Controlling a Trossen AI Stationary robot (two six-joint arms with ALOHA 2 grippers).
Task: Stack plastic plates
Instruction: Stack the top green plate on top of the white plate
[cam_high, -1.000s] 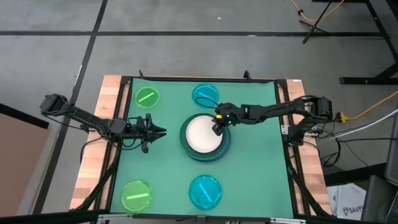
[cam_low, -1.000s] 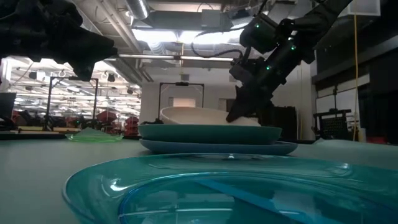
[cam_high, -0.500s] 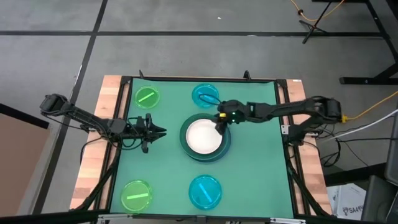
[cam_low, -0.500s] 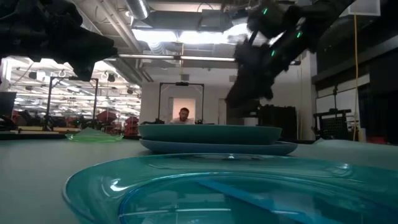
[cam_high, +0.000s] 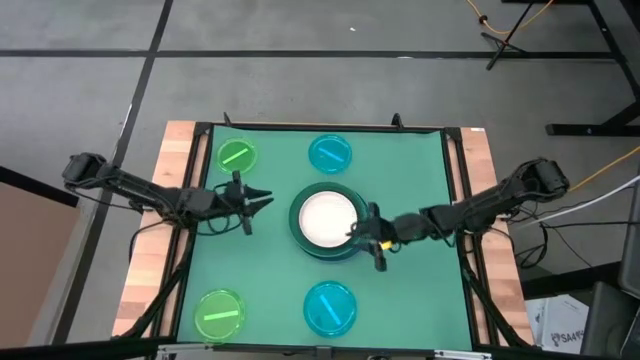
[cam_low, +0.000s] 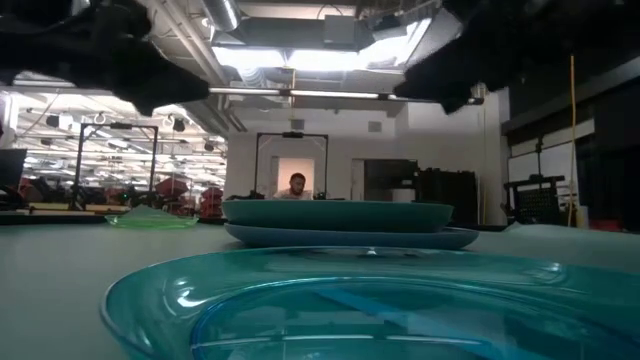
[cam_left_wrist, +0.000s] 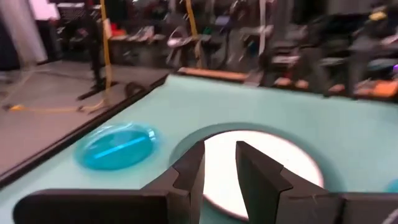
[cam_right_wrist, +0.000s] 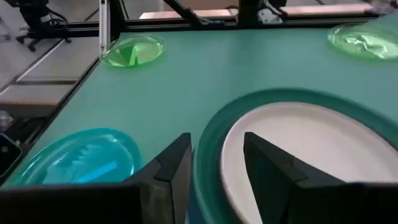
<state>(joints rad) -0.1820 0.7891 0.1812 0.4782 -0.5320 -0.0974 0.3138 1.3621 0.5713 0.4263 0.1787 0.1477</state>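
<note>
At the table's middle stands a stack: a white plate (cam_high: 326, 218) lies in a dark green plate (cam_high: 361, 212) on a slate-blue one (cam_low: 450, 238). Two lime-green plates (cam_high: 236, 156) (cam_high: 221, 313) and two cyan plates (cam_high: 330, 153) (cam_high: 329, 307) lie singly on the mat. My right gripper (cam_high: 356, 237) is open at the stack's near right rim; in its wrist view the green rim (cam_right_wrist: 211, 140) shows between its fingers, and no touch shows. My left gripper (cam_high: 262, 198) hovers open left of the stack, pointing at it.
The green mat (cam_high: 420, 170) is framed by black rails and wooden side boards (cam_high: 150, 260). In the low view the near cyan plate (cam_low: 330, 300) fills the foreground. A person (cam_low: 296, 185) shows far back in the room.
My right gripper has opened and let go of the white plate, which was tilted above the green plate and now lies flat in it. The gripper then swung from the stack's far right rim toward the table's near edge. My left gripper has shifted slightly toward the far edge.
</note>
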